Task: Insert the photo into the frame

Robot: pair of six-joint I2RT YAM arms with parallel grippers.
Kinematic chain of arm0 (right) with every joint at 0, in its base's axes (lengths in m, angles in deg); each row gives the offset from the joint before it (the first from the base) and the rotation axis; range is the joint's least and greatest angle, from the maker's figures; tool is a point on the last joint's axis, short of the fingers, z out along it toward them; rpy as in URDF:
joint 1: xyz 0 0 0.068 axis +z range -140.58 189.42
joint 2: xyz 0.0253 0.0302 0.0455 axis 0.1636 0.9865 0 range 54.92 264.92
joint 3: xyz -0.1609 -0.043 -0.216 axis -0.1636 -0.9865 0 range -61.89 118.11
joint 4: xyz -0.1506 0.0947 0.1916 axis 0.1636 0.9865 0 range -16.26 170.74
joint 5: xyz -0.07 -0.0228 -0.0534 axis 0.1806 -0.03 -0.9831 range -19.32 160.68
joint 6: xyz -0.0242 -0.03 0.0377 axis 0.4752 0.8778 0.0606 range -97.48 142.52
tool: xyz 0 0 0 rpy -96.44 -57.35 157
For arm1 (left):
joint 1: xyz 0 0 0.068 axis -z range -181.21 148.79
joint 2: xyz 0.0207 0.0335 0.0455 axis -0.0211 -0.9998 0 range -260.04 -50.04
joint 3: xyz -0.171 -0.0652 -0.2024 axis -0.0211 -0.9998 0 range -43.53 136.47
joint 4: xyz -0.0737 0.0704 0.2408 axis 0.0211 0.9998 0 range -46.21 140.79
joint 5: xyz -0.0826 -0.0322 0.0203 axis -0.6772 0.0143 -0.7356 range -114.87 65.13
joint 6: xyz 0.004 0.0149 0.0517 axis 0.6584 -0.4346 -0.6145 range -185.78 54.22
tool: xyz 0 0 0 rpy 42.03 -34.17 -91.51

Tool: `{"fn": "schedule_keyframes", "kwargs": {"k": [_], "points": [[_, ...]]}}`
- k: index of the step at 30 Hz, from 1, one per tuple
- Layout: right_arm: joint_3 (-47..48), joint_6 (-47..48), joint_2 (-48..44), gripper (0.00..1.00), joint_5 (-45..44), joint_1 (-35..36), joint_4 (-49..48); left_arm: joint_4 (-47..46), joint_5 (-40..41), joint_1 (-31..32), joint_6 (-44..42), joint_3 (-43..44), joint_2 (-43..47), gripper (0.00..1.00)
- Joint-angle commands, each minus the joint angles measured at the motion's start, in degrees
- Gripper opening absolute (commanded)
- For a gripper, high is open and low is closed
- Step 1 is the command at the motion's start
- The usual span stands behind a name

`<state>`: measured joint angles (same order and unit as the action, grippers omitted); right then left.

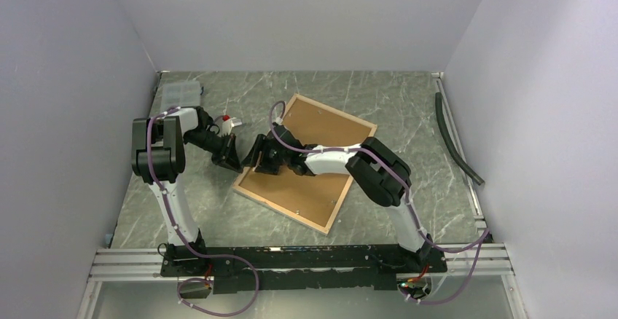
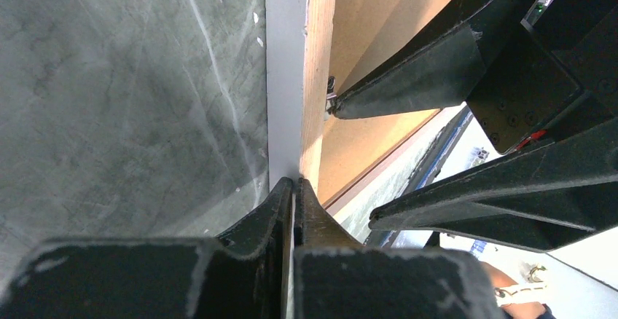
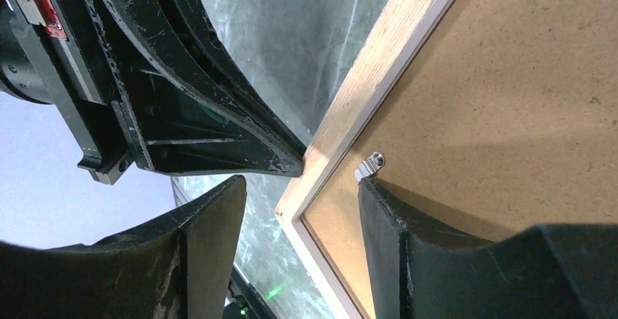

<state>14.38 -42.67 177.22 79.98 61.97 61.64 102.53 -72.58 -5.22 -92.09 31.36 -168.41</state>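
Two arms: the left arm stands at the left of the top view and the right arm at lower right. Both reach toward the middle of the picture and meet at one corner of the frame.
One frame: the frame lies flat at the centre of the top view, turned like a diamond. Its light wood back faces up, and a silver-white side shows in the left wrist view.
One backing board: a brown backing board fills the frame inside the wood border.
One clip in close view: a small metal clip sits on the board just inside the border, at the centre of the right wrist view.
Left gripper: the left gripper has its fingers drawn together with only a thin slit between them. The tips butt against the outer edge of the frame at its leftmost corner, and nothing is clasped between them.
Right gripper: the right gripper has its fingers spread wide and straddling the frame's border. One is over the table outside the frame. The other is on the board with its tip just beside the clip.
One table: a grey-green marbled table bears everything.
One box: a clear plastic box rests on the table at upper left, well apart from the frame.
One hose: a black hose lies along the table's right edge.
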Motion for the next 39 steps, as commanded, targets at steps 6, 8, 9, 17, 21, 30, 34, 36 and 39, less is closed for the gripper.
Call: {"fn": "schedule_keyframes", "kwargs": {"k": [6,8,9,17,21,30,34,36,39], "points": [[2.73,1.29,2.49,0.61,-2.53,-0.08,0.2,-0.48,2.17,0.75,-2.69,-1.22,-1.82,0.04],[2.78,1.29,2.7,0.61,-2.53,-0.12,-0.05,-0.47,2.02,0.76,-2.86,-1.3,-1.68,0.04],[2.96,1.41,2.87,0.61,-2.53,-0.1,0.04,-0.47,1.99,0.76,-2.87,-1.32,-1.62,0.04],[3.49,1.88,2.95,0.6,-2.82,-0.39,-0.4,-0.48,2.07,0.76,-3.26,-1.95,-1.52,0.03],[2.17,1.87,2.1,0.6,-2.54,-0.44,-1.21,-0.32,2.08,0.76,-3.19,-1.66,-1.29,0.03],[-6.46,5.28,-8.25,0.76,-3.83,-1.21,-5.45,1.22,1.72,-1.05,-3.66,0.63,-1.79,0.03],[-6.28,4.32,-7.57,0.74,-4.14,-1.1,-3.82,0.91,1.03,-1.1,-3.37,0.32,-1.5,0.03],[-5.78,2.46,-6.02,0.71,-3.82,-0.82,-3.64,0.77,0.4,-1.14,-3.17,0.12,-1.75,0.03],[-2.66,0.16,-2.86,0.69,-2.79,-0.53,-0.15,0.46,-0.19,-1.18,-3.07,-0.36,-2.15,0.03]]}}
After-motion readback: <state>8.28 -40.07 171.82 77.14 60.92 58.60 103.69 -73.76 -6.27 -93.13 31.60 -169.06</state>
